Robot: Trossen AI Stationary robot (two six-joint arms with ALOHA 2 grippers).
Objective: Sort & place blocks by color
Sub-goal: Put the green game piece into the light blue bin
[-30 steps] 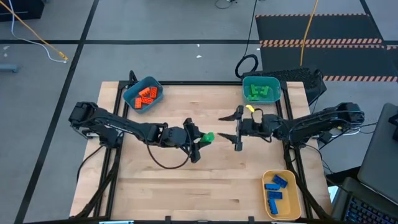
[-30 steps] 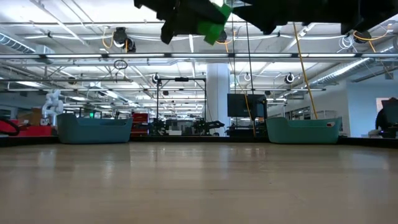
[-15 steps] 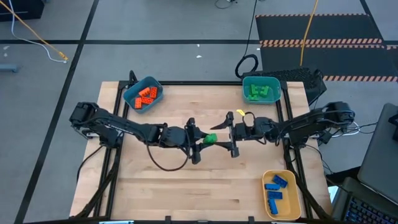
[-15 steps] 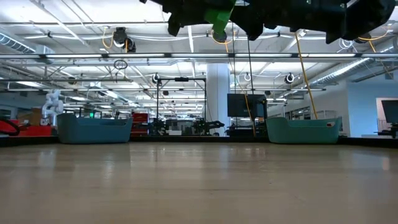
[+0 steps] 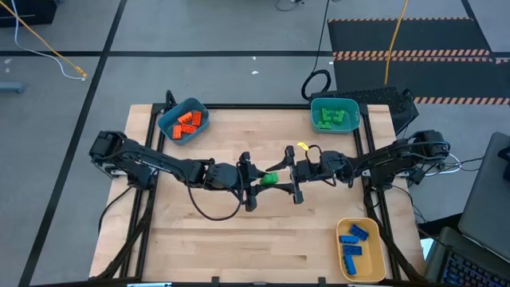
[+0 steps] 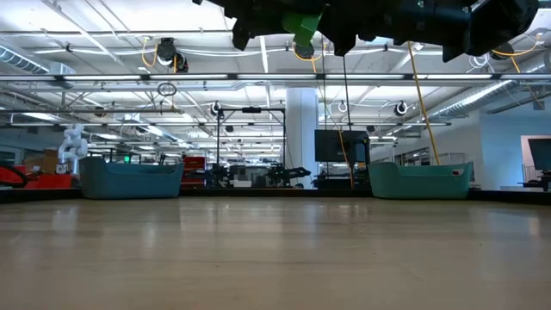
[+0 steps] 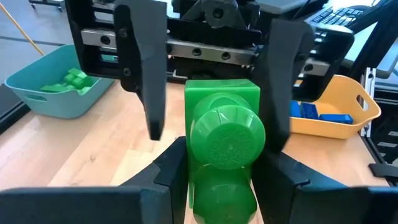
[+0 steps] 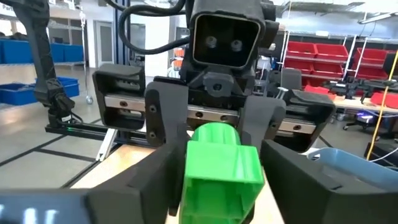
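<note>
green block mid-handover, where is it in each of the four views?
High view: green block at table centre, between the left hand and right hand.
Low view: green block at the top edge, high above the table.
Left wrist view: centre, filling the foreground.
Right wrist view: bottom centre.
Shared landmark: the teal bin of green blocks, also in the left wrist view.

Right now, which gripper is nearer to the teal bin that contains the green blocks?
Right. The right gripper is mid-table, just below-left of the teal bin; the left gripper, holding the green block, is farther left.
</note>
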